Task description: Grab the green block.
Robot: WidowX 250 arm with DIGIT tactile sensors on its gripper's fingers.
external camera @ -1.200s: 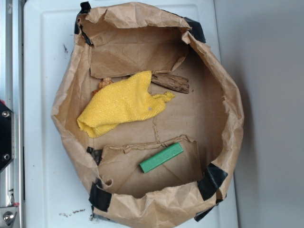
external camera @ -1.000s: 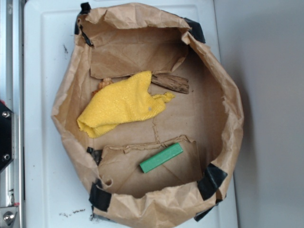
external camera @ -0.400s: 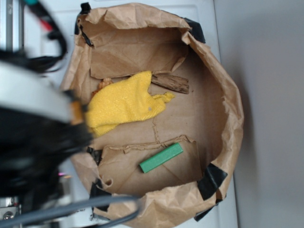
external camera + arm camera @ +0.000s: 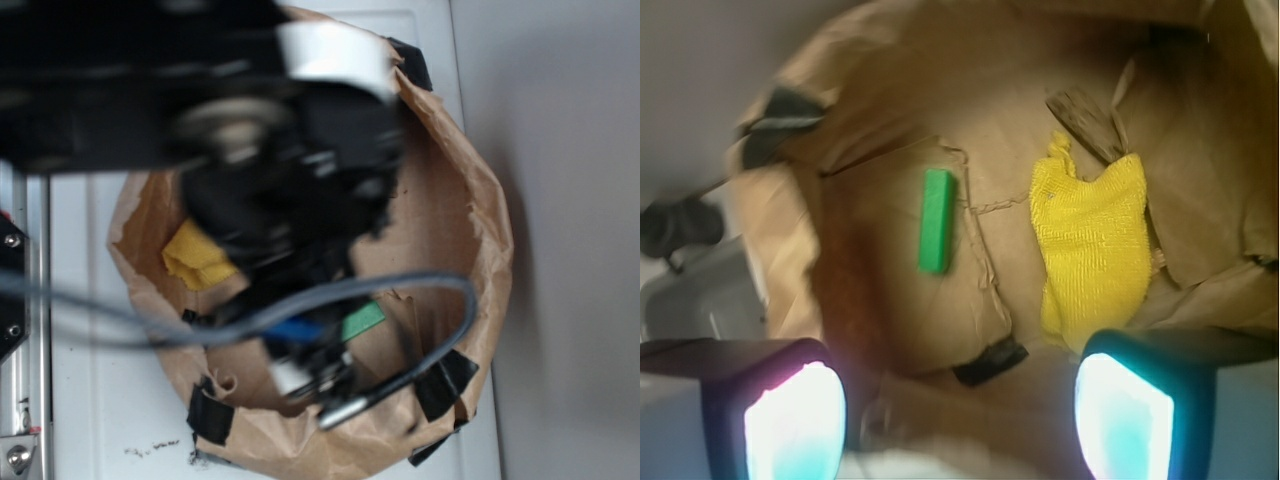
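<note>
The slim bright green rectangular block [image 4: 937, 220] lies flat on a folded flap inside the crumpled brown paper bag [image 4: 880, 120] — untouched, well apart from the pincer [image 4: 960, 420], whose 2 fingers [image 4: 790, 420] stand wide apart, holding nothing. Just beside the block across a paper fold lies the yellow knitted cloth [image 4: 1095, 255], a brown wood piece [image 4: 1080, 115] at its far end.

Green block [image 4: 937, 221] flat on bag floor; yellow cloth [image 4: 1096, 251] to its right; hand [image 4: 960, 420] fingers apart.
</note>
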